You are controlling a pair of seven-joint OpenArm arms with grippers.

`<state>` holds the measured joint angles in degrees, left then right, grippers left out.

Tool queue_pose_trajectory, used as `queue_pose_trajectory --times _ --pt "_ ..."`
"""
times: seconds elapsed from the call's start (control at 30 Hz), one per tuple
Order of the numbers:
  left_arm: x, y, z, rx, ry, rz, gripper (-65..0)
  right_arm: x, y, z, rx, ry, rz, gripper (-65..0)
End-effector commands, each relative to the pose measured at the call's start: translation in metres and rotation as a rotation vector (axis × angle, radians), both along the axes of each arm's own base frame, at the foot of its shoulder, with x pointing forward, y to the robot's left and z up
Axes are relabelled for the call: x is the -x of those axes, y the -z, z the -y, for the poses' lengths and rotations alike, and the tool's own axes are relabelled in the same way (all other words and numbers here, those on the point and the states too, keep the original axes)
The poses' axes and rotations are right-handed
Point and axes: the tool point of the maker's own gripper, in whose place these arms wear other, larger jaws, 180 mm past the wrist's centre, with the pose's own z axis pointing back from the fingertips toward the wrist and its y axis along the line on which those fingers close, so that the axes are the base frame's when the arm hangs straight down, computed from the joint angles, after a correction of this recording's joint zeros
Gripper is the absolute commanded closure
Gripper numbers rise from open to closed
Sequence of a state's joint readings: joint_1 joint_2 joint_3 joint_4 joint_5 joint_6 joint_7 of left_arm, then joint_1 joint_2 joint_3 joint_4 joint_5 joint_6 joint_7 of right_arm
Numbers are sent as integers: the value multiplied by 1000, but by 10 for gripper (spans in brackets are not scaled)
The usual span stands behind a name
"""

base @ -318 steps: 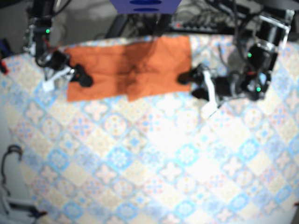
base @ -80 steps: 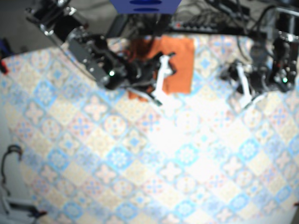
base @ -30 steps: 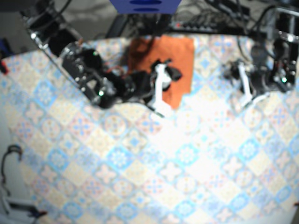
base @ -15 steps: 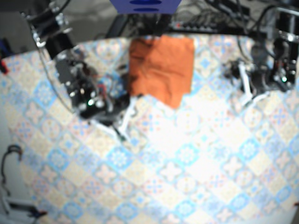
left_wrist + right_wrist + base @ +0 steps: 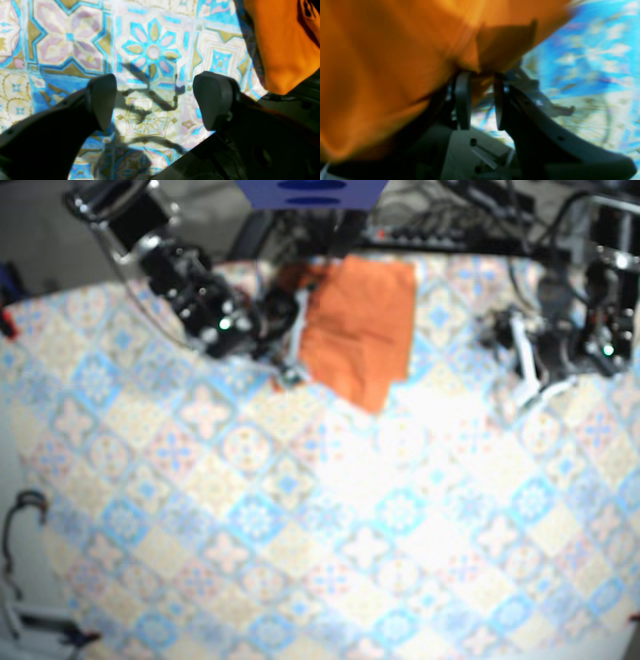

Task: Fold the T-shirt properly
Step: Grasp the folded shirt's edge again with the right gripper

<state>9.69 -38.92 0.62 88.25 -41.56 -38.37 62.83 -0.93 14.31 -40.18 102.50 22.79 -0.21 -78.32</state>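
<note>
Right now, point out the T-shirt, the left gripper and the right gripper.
T-shirt (image 5: pixel 360 320), base view, middle of the orange cloth.
left gripper (image 5: pixel 157 87), left wrist view, midway between fingertips.
right gripper (image 5: pixel 481 80), right wrist view, midway between fingertips.

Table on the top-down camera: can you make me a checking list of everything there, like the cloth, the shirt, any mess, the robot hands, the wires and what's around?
Surface: patterned tablecloth, blue and yellow tile print.
Job's things: orange T-shirt, a small folded block at the far edge, lower corner uneven.
Clutter: nothing seen.
Grippers: right gripper at the shirt's left edge, fingers close together with cloth at their tips, grip unclear from blur; left gripper open over bare tablecloth, holding nothing.
Cables: dark cables behind the table; a looped cable off the near left.
Surroundings: blue object beyond the far edge.
</note>
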Motion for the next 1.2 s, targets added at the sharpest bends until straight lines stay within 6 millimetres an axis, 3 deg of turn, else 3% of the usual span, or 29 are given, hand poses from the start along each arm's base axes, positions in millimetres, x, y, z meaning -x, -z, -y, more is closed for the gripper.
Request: queue_pose_trajectory --times 0.0,0.23,0.53,1.17 --pt "-9 -10 -5 -6 3 33 -499 -8 -9 -3 -13 -4 27 -151" --pt "-9 -10 -5 -6 1 32 -499 13 -5 -19 -7 -87 -10 -149" --pt "-9 -10 -5 -5 1 33 -499 11 -19 -29 -40 -117 33 -149" --pt "-6 -4 -16 -81 17 25 -499 8 -52 -77 -141 -342 55 -149"
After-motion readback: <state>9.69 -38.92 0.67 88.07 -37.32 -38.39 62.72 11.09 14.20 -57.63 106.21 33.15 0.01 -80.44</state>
